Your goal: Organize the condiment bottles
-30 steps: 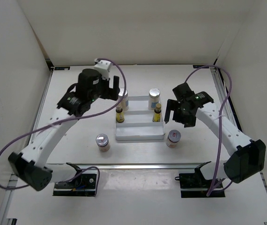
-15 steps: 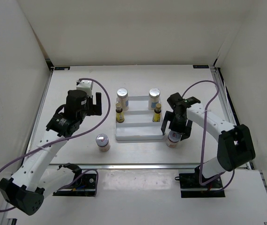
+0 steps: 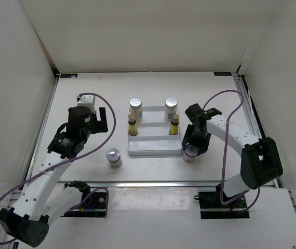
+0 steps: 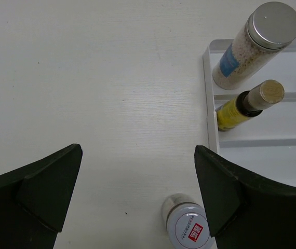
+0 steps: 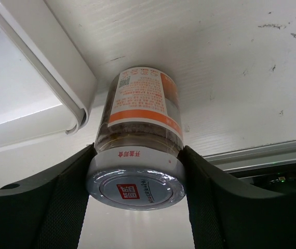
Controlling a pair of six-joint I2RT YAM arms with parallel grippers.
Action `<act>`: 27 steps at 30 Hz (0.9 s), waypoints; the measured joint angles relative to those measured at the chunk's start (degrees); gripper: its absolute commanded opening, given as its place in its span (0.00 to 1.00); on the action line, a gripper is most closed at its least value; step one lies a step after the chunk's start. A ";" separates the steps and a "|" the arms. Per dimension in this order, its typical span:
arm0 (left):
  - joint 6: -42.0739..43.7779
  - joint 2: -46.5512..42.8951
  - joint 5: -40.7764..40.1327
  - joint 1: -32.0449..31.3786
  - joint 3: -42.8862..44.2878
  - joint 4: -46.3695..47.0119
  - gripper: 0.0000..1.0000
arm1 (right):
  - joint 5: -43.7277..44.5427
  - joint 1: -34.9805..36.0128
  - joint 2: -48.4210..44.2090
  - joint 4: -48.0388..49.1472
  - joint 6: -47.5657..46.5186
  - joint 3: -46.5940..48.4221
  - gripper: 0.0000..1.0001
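A squat jar with a red-marked silver lid stands on the table just right of the white ridged tray; my right gripper is shut on its lid, a finger pressed to each side. In the top view that gripper covers only part of this jar's lid. A second squat jar stands left of the tray. Two white silver-capped bottles and two amber bottles stand on the tray. My left gripper hangs open and holds nothing, left of the tray, with the left jar below it.
White walls close in the table at the left, back and right. Metal rails run along the near edge and the right side. The tray's left rim lies right of my left fingers.
My right gripper has dropped from beside the tray onto the right jar and closed on its lid. The left arm has drawn back from the tray, leftward and nearer, still open.
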 measured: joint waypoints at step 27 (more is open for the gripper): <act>-0.31 -0.26 -0.02 0.00 -0.74 0.20 1.00 | 1.40 6.54 -2.51 -3.82 -4.63 15.65 0.00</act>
